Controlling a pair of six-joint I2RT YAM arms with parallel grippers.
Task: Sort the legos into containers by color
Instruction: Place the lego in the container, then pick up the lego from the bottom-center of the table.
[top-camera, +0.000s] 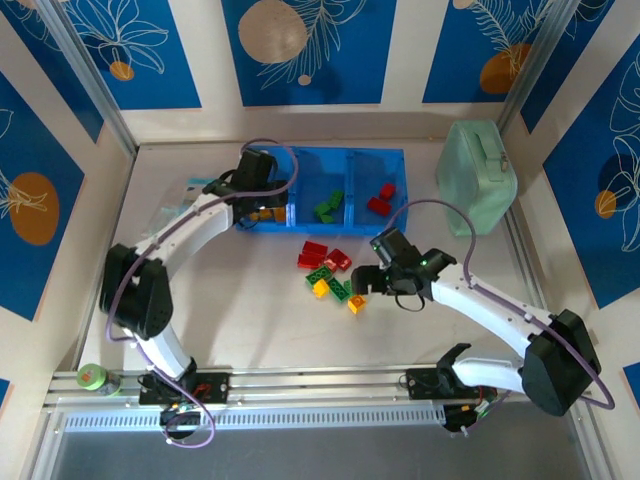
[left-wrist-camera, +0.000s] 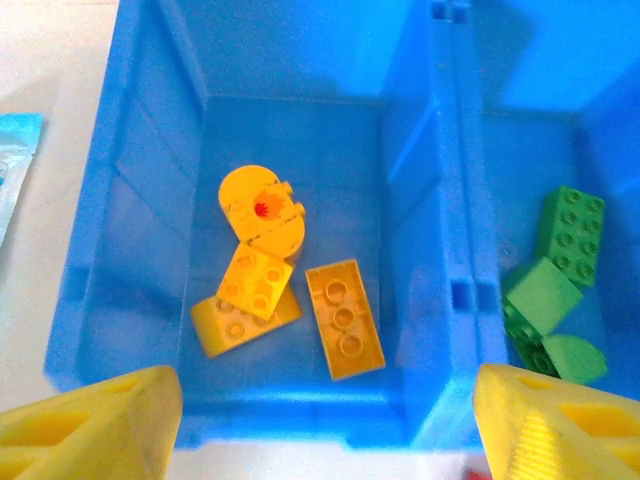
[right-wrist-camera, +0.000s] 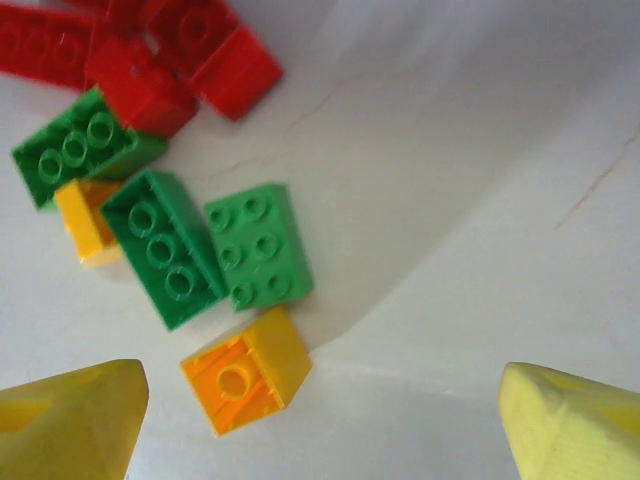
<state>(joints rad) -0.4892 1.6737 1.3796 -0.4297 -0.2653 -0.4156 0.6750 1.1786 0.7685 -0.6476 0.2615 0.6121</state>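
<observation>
The yellow fingers (left-wrist-camera: 90, 430) of the left hand (left-wrist-camera: 322, 420) run off the left wrist view's bottom edge, and the translucent blue plastic three-bin tray (left-wrist-camera: 430, 200) is cropped on the right. In the right wrist view red studded bricks (right-wrist-camera: 140, 85) are cut by the top edge; a small yellow brick (right-wrist-camera: 85, 215) lies partly under green studded bricks (right-wrist-camera: 165, 250).

Robot test cell, lab-type. White tabletop (top-camera: 250, 330) boxed in by wall panels (top-camera: 300, 50) with blue leaf print and metal corner posts (top-camera: 88, 80). Aluminium rail (top-camera: 320, 383) at bottom of frame carries the cabled left arm (top-camera: 190, 235) and right arm (top-camera: 490, 305).
</observation>
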